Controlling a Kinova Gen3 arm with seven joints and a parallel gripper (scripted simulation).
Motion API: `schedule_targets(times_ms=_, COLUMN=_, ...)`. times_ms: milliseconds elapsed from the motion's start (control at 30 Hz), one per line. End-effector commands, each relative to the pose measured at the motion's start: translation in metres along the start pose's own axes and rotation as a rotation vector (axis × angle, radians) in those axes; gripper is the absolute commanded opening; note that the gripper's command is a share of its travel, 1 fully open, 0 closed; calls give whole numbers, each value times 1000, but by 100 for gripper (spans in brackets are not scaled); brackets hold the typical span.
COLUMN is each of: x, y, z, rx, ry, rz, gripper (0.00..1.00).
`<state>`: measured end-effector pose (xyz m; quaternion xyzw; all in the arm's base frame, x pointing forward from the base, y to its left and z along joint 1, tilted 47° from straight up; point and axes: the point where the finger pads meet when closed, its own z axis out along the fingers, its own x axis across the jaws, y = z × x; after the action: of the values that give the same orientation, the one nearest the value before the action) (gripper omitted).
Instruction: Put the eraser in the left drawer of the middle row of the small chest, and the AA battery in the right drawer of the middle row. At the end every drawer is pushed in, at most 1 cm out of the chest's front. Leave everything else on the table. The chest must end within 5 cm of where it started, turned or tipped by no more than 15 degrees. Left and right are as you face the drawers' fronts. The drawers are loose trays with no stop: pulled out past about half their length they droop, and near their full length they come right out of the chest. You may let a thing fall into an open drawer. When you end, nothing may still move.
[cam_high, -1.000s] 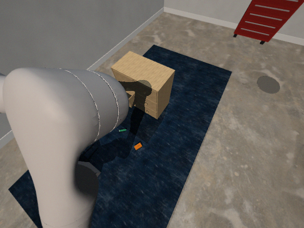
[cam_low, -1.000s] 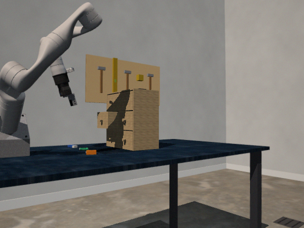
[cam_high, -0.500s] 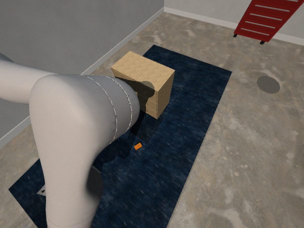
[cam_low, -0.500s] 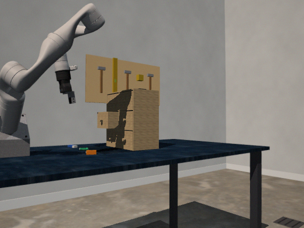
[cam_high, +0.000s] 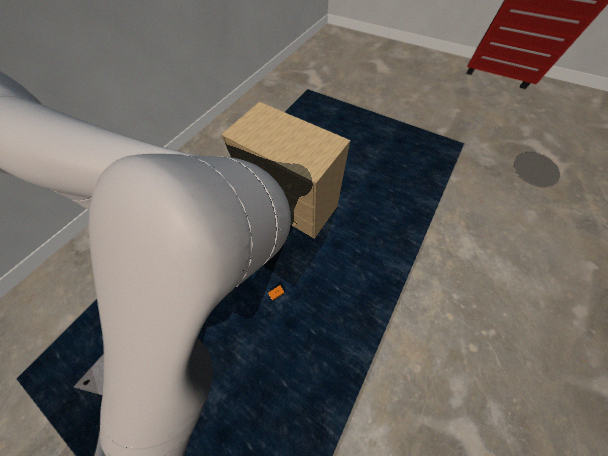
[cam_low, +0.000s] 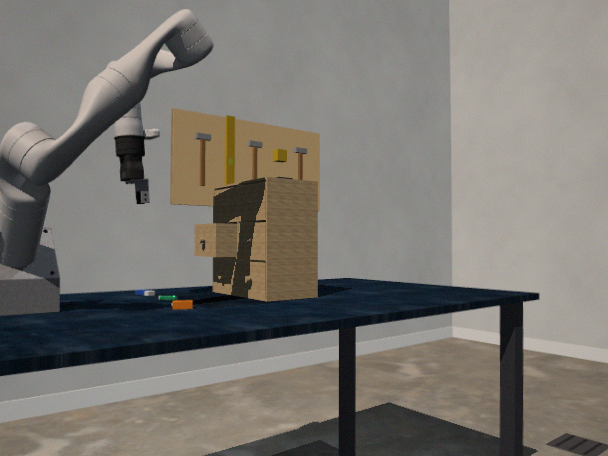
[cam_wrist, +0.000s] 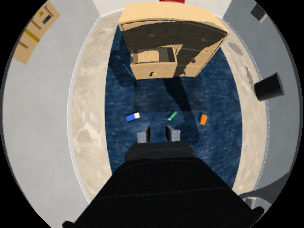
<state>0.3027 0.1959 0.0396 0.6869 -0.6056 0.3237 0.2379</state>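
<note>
The small wooden chest (cam_high: 295, 135) (cam_low: 292, 240) (cam_wrist: 172, 13) stands upright. Its middle-row left drawer (cam_low: 226, 240) (cam_wrist: 142, 70) is pulled partly out; I see nothing in the part of its inside that shows. The other drawers look pushed in, though shadow covers much of the front. The blue and white eraser (cam_low: 145, 293) (cam_wrist: 132, 117) lies on the table in front of the chest, left of the green AA battery (cam_low: 168, 298) (cam_wrist: 172, 116). My gripper (cam_low: 142, 195) (cam_wrist: 157, 131) is open and empty, pointing down high above the table, short of the chest. The arm hides it in the top view.
An orange block (cam_high: 276, 292) (cam_low: 182, 304) (cam_wrist: 203, 119) lies right of the battery on the dark blue table top (cam_high: 350, 310) (cam_low: 400, 295). The open drawer juts out toward the arm. The robot's base (cam_low: 30, 295) stands at the table's other end. A tool board (cam_low: 185, 165) is behind.
</note>
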Motion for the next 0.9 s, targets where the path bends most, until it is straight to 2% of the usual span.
schedule_targets(times_ms=0, x=0, y=0, z=-1, rx=-11, ry=-2, rz=4, gripper=67)
schedule_targets(times_ms=400, x=0, y=2, z=-6, rx=-60, ry=-2, rz=4, gripper=67)
schedule_targets(times_ms=867, x=0, y=3, z=-7, rx=-78, ry=-2, rz=4, gripper=67)
